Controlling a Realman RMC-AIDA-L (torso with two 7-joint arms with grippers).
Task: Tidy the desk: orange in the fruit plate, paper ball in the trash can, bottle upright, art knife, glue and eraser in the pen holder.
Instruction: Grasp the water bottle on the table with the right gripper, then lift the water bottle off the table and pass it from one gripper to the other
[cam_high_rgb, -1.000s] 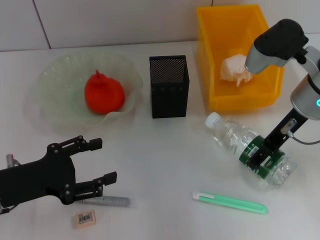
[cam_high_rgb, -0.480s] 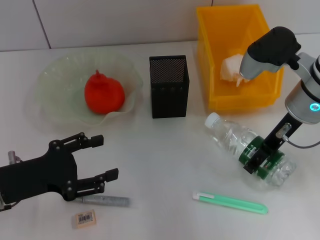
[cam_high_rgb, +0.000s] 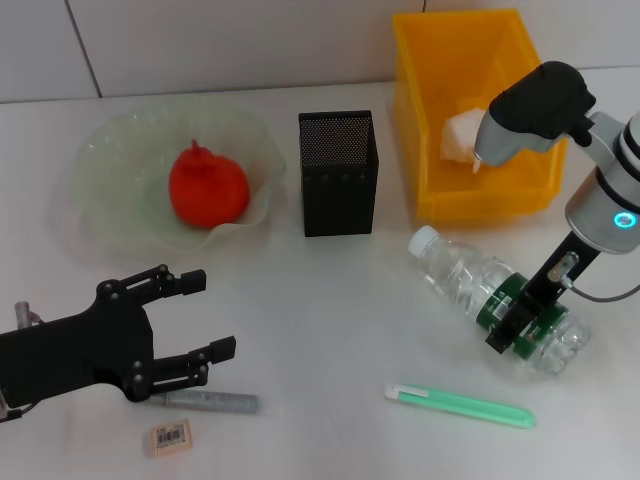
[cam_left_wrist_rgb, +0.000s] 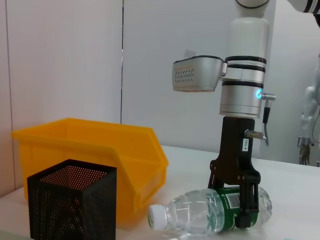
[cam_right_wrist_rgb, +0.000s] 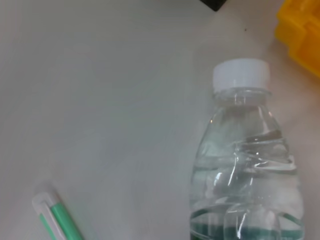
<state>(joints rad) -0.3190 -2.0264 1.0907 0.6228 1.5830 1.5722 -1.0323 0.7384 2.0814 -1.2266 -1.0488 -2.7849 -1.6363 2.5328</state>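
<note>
So on the near left, the left gripper (cam_high_rgb: 205, 315) is hovering over the table (cam_high_rgb: 320, 300) with its fingers spread apart, nothing in them. Right under its near finger lies the grey glue stick (cam_high_rgb: 210, 402), and the little tan eraser (cam_high_rgb: 170, 437) sits just nearer than that. Farther back on the left is the fruit plate (cam_high_rgb: 110, 160), and the orange (cam_high_rgb: 207, 184) is already sitting in it.

Dead center at the back stands the black mesh pen holder (cam_high_rgb: 337, 172), upright. Near-center, a bit to the right, the green art knife (cam_high_rgb: 460, 405) lies flat on the table.

To the right, the bottle (cam_high_rgb: 470, 290) is lying on its side, cap pointing far-left. The right gripper (cam_high_rgb: 522, 322) has come down from above and has its fingers clamped around the bottle's green label section; the left wrist view (cam_left_wrist_rgb: 239, 200) shows that pretty clearly. Behind it, far right, is the yellow trash can (cam_high_rgb: 430, 120) with the paper ball (cam_high_rgb: 458, 135) inside, partly hidden by the right arm.
</note>
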